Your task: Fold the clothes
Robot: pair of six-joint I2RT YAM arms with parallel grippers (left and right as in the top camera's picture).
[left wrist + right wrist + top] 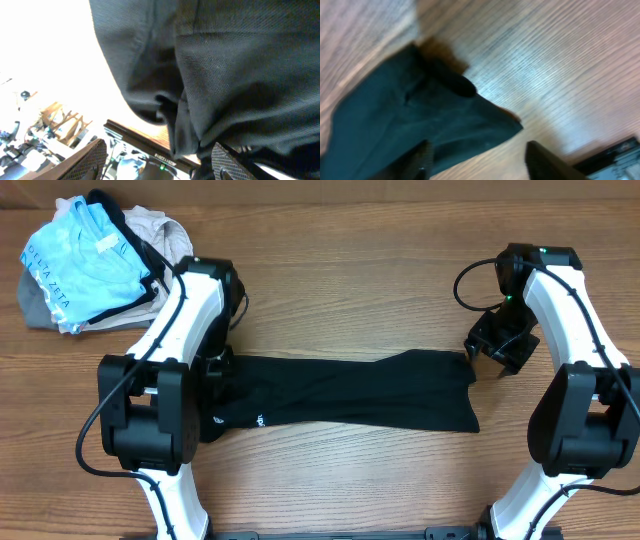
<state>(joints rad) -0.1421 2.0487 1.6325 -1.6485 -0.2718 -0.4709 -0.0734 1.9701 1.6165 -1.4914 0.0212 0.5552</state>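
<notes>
The clothes, a black T-shirt (350, 392), lie folded into a long strip across the middle of the table, with a tiny white logo near its left end. My left gripper (220, 368) is at that left end. In the left wrist view its fingers (87, 160) stand wide apart, open, and the black fabric (225, 75) bunches just beyond them, close to the right finger. My right gripper (495, 343) hovers just off the shirt's right end. It is open too, its fingers (545, 162) spread over the wood beside the shirt's corner (420, 115).
A heap of other garments lies at the back left: a light blue shirt with lettering (80, 265), a beige piece (155, 228) and a grey one (35, 308). The table's front edge (145, 137) shows in the left wrist view.
</notes>
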